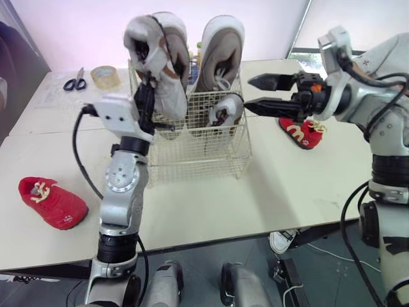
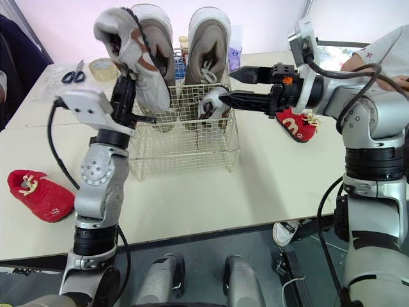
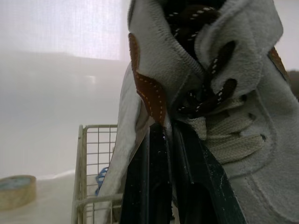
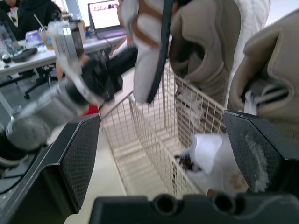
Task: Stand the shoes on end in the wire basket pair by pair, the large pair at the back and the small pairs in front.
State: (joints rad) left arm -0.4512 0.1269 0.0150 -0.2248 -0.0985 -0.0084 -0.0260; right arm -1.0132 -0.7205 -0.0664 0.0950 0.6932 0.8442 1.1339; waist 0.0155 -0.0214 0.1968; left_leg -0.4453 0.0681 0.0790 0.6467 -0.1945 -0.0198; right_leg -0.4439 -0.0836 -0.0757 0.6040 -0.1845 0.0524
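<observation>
A wire basket (image 1: 198, 153) stands mid-table. Two large beige shoes stand on end along its back, one (image 1: 179, 25) on the left and one (image 1: 220, 51) on the right. A small grey shoe (image 1: 227, 109) stands in the front right corner. My left gripper (image 1: 146, 96) is shut on a matching small grey shoe with brown laces (image 1: 160, 70), held tilted above the basket's front left. My right gripper (image 1: 249, 94) hangs open just right of the basket, above its rim, beside the small shoe inside. One red shoe (image 1: 54, 201) lies at the table's left, another (image 1: 300, 131) behind the right gripper.
Scissors (image 1: 75, 80) and a tape roll (image 1: 103, 75) lie at the back left. Bottles (image 2: 184, 43) stand behind the basket. A white shoe (image 1: 281, 240) lies on the floor under the table's right edge. A person's arm (image 2: 370, 57) shows at the far right.
</observation>
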